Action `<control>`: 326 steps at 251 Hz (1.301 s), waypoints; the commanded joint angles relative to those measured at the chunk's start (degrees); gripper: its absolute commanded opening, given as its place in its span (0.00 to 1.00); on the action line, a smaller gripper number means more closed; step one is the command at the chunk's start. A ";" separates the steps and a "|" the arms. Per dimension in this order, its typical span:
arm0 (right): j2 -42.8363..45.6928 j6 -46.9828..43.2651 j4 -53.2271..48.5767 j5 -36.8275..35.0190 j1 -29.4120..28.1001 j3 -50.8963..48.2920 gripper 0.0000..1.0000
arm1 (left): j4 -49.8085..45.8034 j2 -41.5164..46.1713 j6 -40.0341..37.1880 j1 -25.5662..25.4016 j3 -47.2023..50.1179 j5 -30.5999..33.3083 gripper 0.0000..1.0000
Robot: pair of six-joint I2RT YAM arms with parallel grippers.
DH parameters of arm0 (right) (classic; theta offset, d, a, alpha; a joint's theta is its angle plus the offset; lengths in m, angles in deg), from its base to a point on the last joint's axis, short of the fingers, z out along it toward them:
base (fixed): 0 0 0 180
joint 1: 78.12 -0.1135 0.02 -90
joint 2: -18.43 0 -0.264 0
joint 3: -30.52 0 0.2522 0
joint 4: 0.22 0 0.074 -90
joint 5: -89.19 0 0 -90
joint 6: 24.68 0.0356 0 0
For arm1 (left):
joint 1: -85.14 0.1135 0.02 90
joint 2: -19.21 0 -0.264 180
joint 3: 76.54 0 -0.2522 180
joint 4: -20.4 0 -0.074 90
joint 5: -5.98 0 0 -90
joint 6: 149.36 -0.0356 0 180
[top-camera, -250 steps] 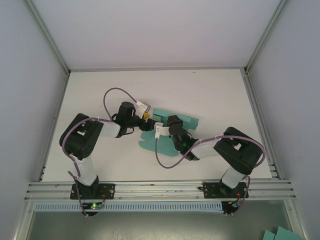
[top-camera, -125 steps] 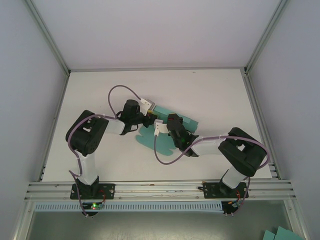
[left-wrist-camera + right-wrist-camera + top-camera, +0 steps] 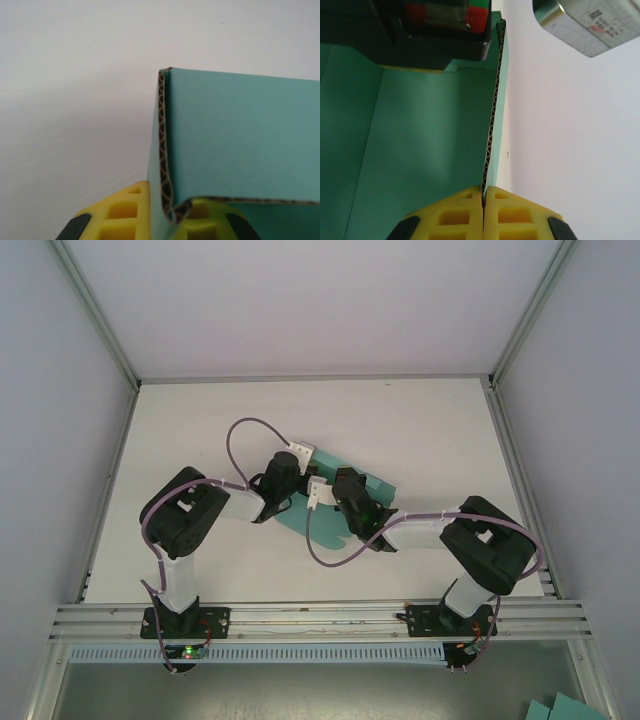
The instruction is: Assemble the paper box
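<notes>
1. Teal-green corrugated card, die-cut with flaps, is the paper box (image 3: 375, 485). It lies near the middle of the white worktop (image 3: 420, 430), between the two arms and partly beneath them.
2. Left end effector (image 3: 170, 216): clamped tight on the card at a folded corner, where one panel stands up and a second turns away from it at an angle.
3. Right end effector (image 3: 482, 199): pinched fully together on the edge of a raised panel. Its wrist camera sees the panel edge-on, with the green floor of the blank spreading to one side.
4. Progress, as I judge it — early. A wall or two is lifted and held, but from above the card reads mostly as a spread sheet, not a closed shape.
5. Left to do, by my reckoning — raise the remaining walls, tuck the tabs so the corners lock, then fold the lid flaps down.
</notes>
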 commanded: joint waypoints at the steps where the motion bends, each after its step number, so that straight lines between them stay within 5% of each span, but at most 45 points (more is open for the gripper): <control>1: -1.31 2.16 -8.26 8.02 -0.87 -1.89 0.00 | 1.56 -1.39 3.68 0.81 0.82 1.33 0.10; 29: -1.33 2.07 -9.28 8.65 -0.72 -1.60 0.00 | 3.03 -0.77 3.67 2.49 0.98 -5.55 0.27; 73: -1.29 1.87 -10.19 9.01 -0.54 -1.12 0.00 | 4.34 -0.58 5.87 5.93 -0.19 -14.18 0.25; 129: -1.48 2.46 -12.62 10.16 -0.47 0.04 0.00 | 1.95 -1.89 5.67 6.47 -5.23 -15.72 0.32; 158: -1.26 2.96 -14.08 10.90 -0.19 0.58 0.00 | -2.09 -3.64 7.06 7.03 -8.82 -16.60 0.26; 179: -1.23 3.48 -15.07 11.14 0.03 1.13 0.00 | -5.74 -4.50 7.05 7.15 -11.21 -16.56 0.00; 243: -0.29 6.79 -15.85 11.39 0.33 1.12 0.00 | -9.44 -3.34 13.56 6.81 -8.34 -2.36 0.00; 265: -0.11 9.41 -14.27 10.22 0.61 0.95 0.00 | -9.55 -2.71 12.82 6.77 -7.60 -3.99 0.00; 295: 2.48 15.67 -10.59 5.69 1.77 1.59 0.41 | -7.64 -1.27 11.42 6.72 -5.88 -8.06 0.00; 326: 10.48 22.48 -11.21 3.55 3.15 1.90 0.60 | -10.38 2.24 10.09 6.95 -4.56 -9.47 0.00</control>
